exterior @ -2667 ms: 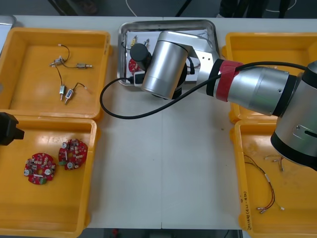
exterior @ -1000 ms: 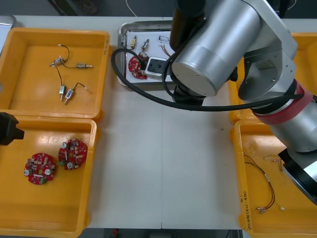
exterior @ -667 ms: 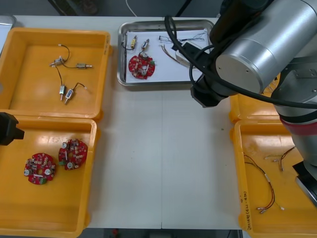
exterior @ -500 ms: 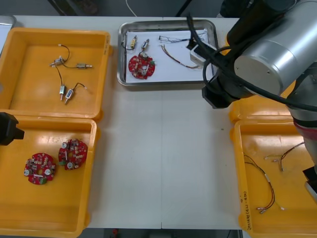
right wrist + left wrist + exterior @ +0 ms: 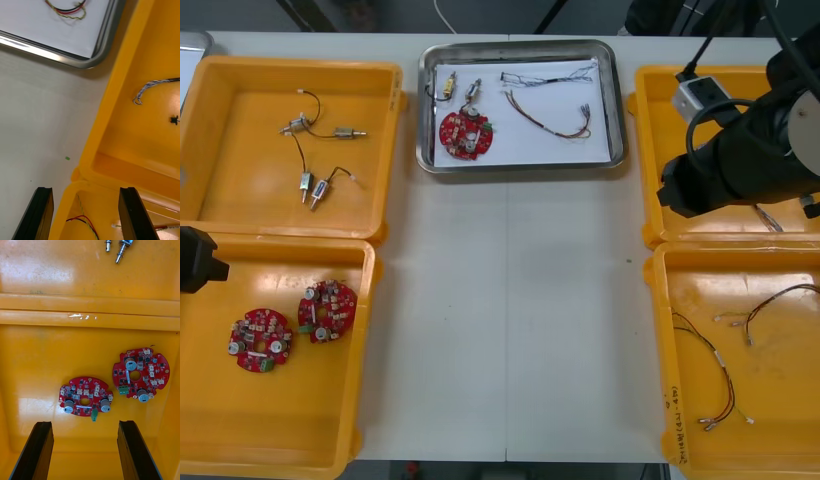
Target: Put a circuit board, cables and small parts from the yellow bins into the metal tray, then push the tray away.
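The right gripper (image 5: 85, 191) hangs with fingers spread and nothing between them, directly over the left edge of the back right yellow bin. The metal tray (image 5: 87, 63) lies beyond its fingertips, toward the left arm's side, with only one corner near. It already carries a circuit board (image 5: 465, 133), a red and yellow cable (image 5: 548, 115) and small metal parts (image 5: 460, 88), so the push looks like what remains. Descending here would likely strike the bin wall. A shove at that corner (rather than mid-rim) could spin the tray, and spread fingers might ride over the low rim and snag the cable. The left gripper (image 5: 84, 423) waits open above spare boards (image 5: 140, 373).
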`<action>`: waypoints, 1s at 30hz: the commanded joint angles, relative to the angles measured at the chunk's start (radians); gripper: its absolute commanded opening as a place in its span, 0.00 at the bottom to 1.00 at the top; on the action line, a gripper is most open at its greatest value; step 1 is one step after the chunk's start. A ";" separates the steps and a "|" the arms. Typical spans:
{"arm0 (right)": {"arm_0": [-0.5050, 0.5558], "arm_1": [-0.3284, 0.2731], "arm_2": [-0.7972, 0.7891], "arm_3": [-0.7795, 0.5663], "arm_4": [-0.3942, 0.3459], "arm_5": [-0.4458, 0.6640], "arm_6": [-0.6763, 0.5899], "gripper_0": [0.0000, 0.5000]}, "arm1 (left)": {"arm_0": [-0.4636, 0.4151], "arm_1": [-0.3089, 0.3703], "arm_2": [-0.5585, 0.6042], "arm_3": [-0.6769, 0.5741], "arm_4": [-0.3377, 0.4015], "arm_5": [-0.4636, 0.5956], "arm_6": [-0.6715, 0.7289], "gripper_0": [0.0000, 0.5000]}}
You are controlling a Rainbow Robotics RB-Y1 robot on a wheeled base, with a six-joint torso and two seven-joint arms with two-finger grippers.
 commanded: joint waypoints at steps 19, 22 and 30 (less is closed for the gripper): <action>0.324 -0.126 -0.347 -0.114 -0.155 0.003 -0.027 0.98 | -0.001 0.041 0.036 -0.026 -0.002 -0.001 -0.086 1.00; 0.344 -0.127 -0.370 -0.114 -0.146 0.003 -0.027 0.98 | -0.001 0.041 0.036 -0.026 -0.002 -0.001 -0.086 1.00; 0.399 -0.126 -0.393 -0.114 -0.118 0.003 -0.029 0.98 | -0.001 0.041 0.036 -0.026 -0.002 -0.001 -0.086 1.00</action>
